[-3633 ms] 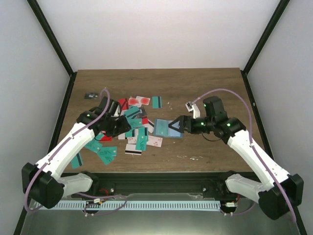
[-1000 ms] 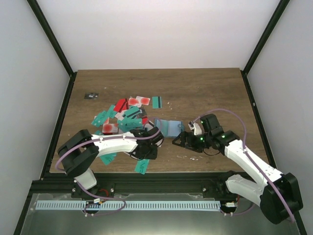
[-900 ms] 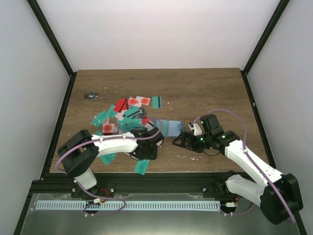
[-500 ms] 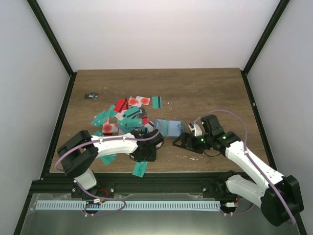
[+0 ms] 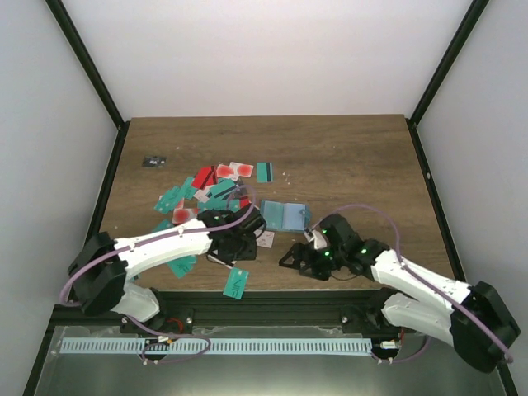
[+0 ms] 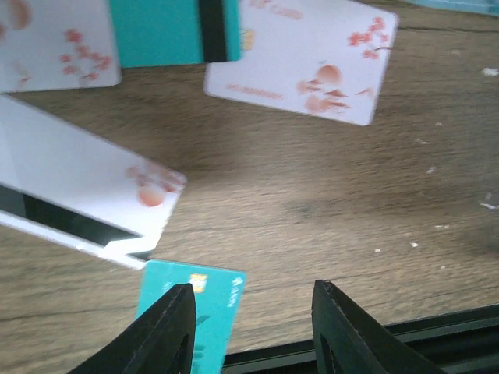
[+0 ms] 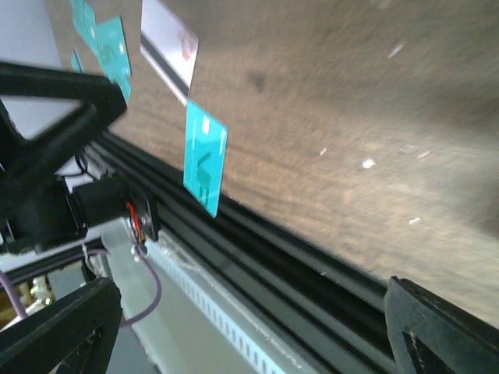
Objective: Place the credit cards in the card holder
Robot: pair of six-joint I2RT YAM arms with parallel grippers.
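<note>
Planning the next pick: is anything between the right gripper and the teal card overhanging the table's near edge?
Nothing visible. Only bare wood lies between the right gripper and the teal card. The left gripper hangs open by the card's far end, apparently to the side of that path.

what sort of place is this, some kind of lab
Probably a robot test cell in a lab. Plain white walls and black frame struts box in a wooden table, a left arm and a right arm are mounted at its near edge, and credit cards lie scattered beside a card holder.
</note>
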